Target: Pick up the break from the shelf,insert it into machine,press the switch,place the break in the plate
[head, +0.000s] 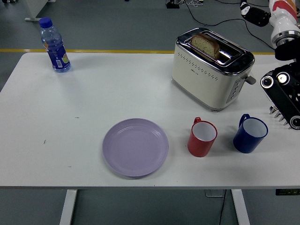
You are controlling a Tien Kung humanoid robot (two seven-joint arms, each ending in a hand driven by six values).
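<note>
The white bench (93, 93) carries everything, and the cream-and-chrome toaster (211, 70) at its far right serves as the landmark. The robot's right arm (283, 89) stands just right of the toaster, apart from it, with its white-and-orange forearm rising to the top right corner; the right hand (255, 14) shows there only as a dark shape up and to the right of the toaster, and I cannot tell whether its fingers are spread or curled. A lavender plate (135, 146) lies well in front and to the left of the toaster. A blue mug (250, 134) and a red mug (202, 137) stand in front of it. A water bottle (55, 45) stands far left. 1 slice of bread (206, 45) sits in the toaster's slot, its top sticking out.
</note>
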